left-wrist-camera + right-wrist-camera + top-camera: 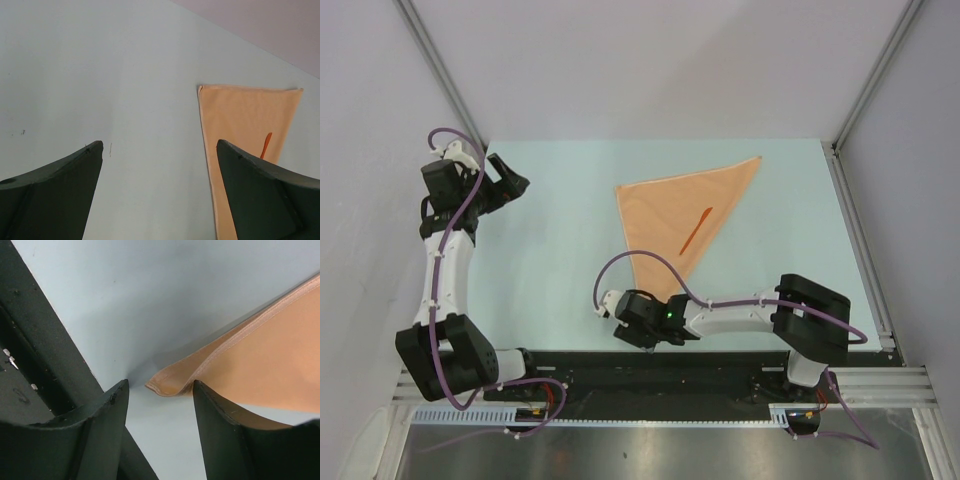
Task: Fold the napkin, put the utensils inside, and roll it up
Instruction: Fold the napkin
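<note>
Right gripper (160, 386) sat with jaws spread around the napkin's (670, 205) lower corner, probably lined up to roll over the utensil (698, 228).

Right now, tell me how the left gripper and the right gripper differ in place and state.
The left gripper hangs by the table's left side, well away from the napkin; the right gripper is at the napkin's near corner. The left gripper shows only bare table between its fingers; the right gripper shows the napkin's corner between its own. Both are open.
</note>
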